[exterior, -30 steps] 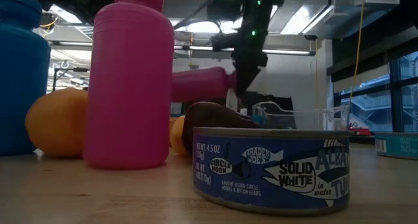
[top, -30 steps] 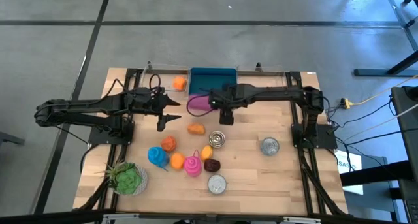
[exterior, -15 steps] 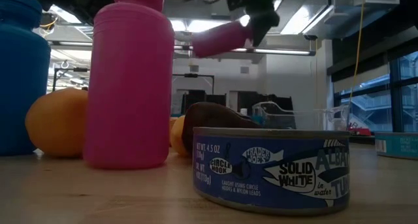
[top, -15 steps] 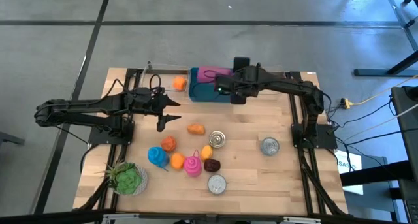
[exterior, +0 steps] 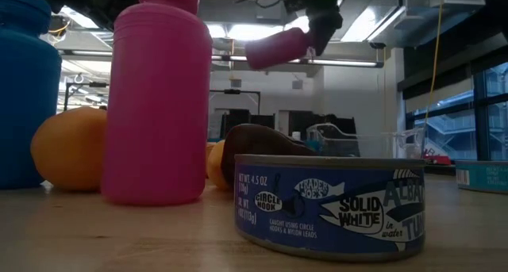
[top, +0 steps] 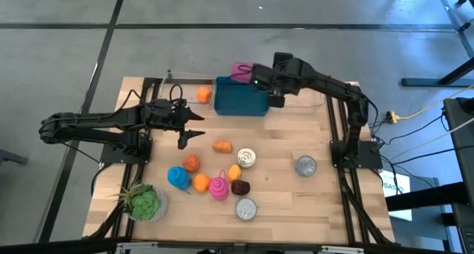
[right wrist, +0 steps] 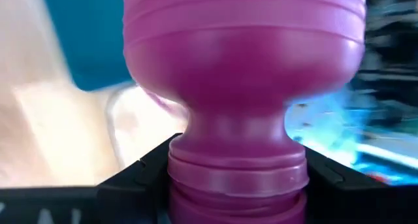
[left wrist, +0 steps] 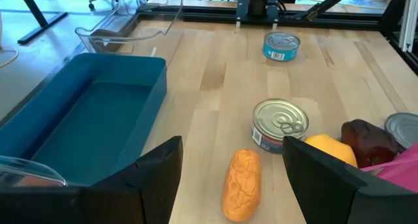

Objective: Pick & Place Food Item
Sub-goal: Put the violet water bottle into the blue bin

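- Looking straight down on the wooden table (top: 296,135), the right gripper (top: 257,78) held a magenta plastic bottle (top: 241,71) above the far edge of the blue bin (top: 241,100). The bottle lay roughly level, its long axis running across the table, base pointing toward the left arm's side. The left gripper (top: 194,126) waited over the table's left half, fingers spread and holding nothing. Cans, orange pieces, a blue bottle (top: 177,177) and a green plant (top: 144,202) sat nearer the front edge.
- From table height, the bottle (exterior: 276,47) hung high against ceiling lights, tilted slightly, neck end up in the gripper. A tuna can (exterior: 329,202) with a printed blue label and a second, upright pink bottle (exterior: 161,97) stood close on the pale wood grain.
- Past the left wrist, the smooth-walled blue bin (left wrist: 140,93) stood beside an orange, bumpy bread-like roll (left wrist: 242,185) and a ribbed metal can (left wrist: 280,123).
- Past the right wrist, dark fingers (right wrist: 147,168) clenched the bottle's ridged neck (right wrist: 238,159).
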